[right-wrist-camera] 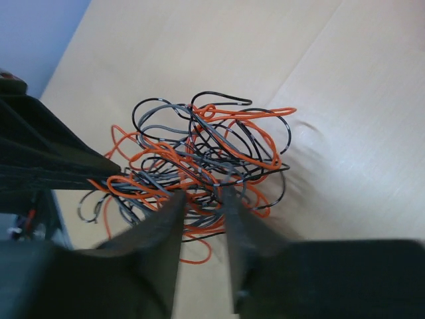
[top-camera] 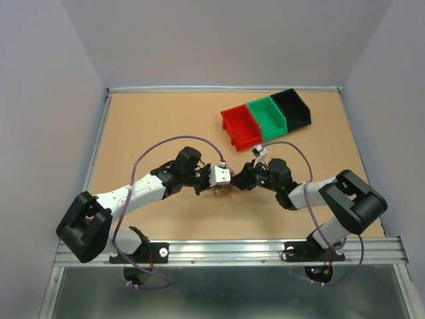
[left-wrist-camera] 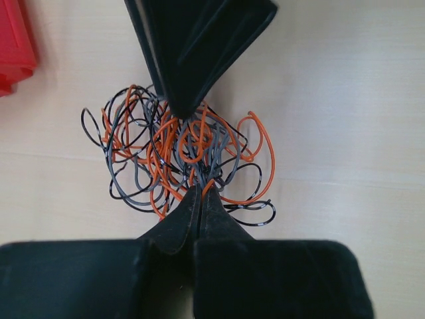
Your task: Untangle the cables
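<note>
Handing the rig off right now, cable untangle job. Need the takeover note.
Left gripper: shut, pinching strands at one edge of the cables.
Right gripper: jaws apart, straddling strands on the opposite side; no firm grip visible.
Location: one orange, black and grey knot, mid-table, between the two grippers.
Done: nothing separated; red bin, green bin and black bin at the back, right of centre, look empty.
To do: probably close the right, ease the knot apart, free each strand.
</note>
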You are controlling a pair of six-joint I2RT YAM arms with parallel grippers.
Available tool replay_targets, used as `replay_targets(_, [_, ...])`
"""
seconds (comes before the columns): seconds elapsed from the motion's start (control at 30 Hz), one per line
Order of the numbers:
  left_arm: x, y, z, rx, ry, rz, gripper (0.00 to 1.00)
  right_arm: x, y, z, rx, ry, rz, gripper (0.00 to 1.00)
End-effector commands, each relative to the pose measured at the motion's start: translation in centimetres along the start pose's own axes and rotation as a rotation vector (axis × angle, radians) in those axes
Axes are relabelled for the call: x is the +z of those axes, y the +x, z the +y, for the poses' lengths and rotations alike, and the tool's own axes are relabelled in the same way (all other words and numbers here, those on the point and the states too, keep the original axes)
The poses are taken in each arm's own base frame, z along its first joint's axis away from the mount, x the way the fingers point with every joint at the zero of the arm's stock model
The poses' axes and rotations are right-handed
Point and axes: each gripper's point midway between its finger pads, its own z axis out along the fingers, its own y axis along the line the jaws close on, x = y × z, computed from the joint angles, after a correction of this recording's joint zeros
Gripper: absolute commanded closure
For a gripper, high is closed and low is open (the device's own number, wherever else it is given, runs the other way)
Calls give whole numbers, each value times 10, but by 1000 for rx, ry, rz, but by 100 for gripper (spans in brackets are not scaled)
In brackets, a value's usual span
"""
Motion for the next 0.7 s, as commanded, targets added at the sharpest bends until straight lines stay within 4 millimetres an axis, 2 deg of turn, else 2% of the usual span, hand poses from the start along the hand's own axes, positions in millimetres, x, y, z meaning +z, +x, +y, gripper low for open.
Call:
replay_targets(0.0, [-7,-20,-1,60,-4,-73,100,14,-23,13,-61,-40,-59,79])
replay_targets(0.1, [-10,-21,0,67,-16,-76,100,11,-26,11,-60,-22,-79,99])
replay_targets(0.17, [-14,-26,5,70,-51,-93,100,1,-30,11,-63,2,-112,99])
replay_targets(0.23, [-17,-22,13,53,-115,-85,100,-8,-39,4,-62,62,-173,99])
replay_targets(0.27, [-23,-33,24,70,-176,-124,100,-16,-34,0,-57,88,-180,99])
replay_targets(0.3, [-28,-31,36,61,-257,-116,100,-25,-48,3,-69,103,-243,99])
replay_targets(0.33, [-34,-37,45,59,-327,-155,100,-31,-52,2,-70,120,-269,99])
replay_targets(0.4, [-43,-31,57,41,-424,-147,100,-51,-61,0,-75,164,-348,99])
replay_targets(0.47, [-52,-36,66,25,-475,-172,100,-62,-62,-5,-76,208,-375,100])
replay_targets(0.53, [-55,-37,69,18,-488,-180,100,-78,-73,-9,-82,258,-441,100])
replay_targets(0.57, [-56,-39,68,19,-477,-187,100,-80,-69,-12,-80,276,-427,99])
replay_targets(0.6, [-51,-40,55,54,-398,-193,100,-82,-71,-11,-96,279,-429,94])
replay_targets(0.63, [-48,-43,47,76,-348,-204,100,-82,-69,-3,-113,242,-416,53])
replay_targets(0.67, [-44,-38,38,79,-297,-184,100,-81,-67,-1,-122,228,-402,32])
